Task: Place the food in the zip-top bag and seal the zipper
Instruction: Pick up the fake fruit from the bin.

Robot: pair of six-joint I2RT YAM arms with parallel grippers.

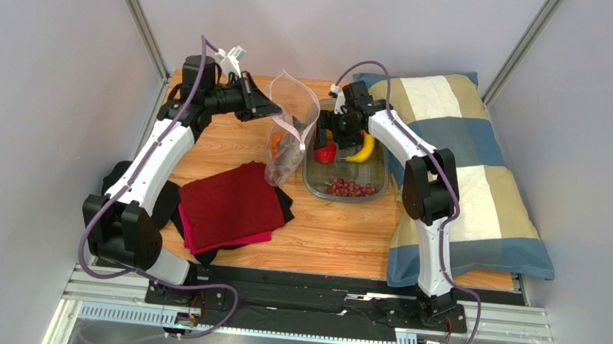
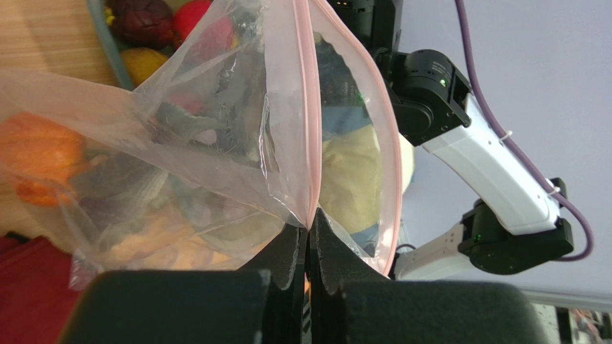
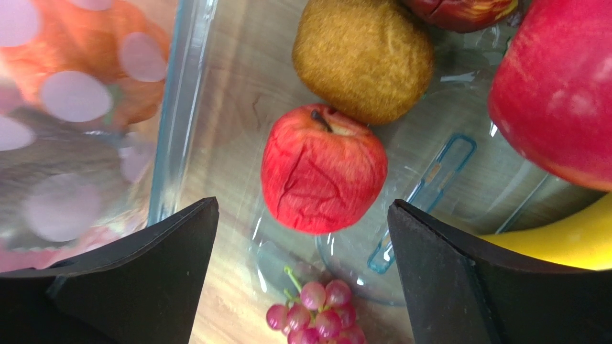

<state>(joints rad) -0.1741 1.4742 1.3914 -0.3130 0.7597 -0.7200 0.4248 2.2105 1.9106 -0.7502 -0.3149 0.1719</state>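
My left gripper is shut on the mouth edge of the zip-top bag and holds it upright, with the mouth gaping. The pink zipper runs up from the jaws. Inside the bag lie an orange pumpkin and other dim food. My right gripper hangs open over the clear tub, its fingers on either side of a wrinkled red apple and apart from it. Also in the tub are grapes, a banana, a larger red apple and a brown fruit.
A folded red cloth lies on a black cloth at the front left of the wooden table. A checked pillow fills the right side. The bag stands right next to the tub's left wall.
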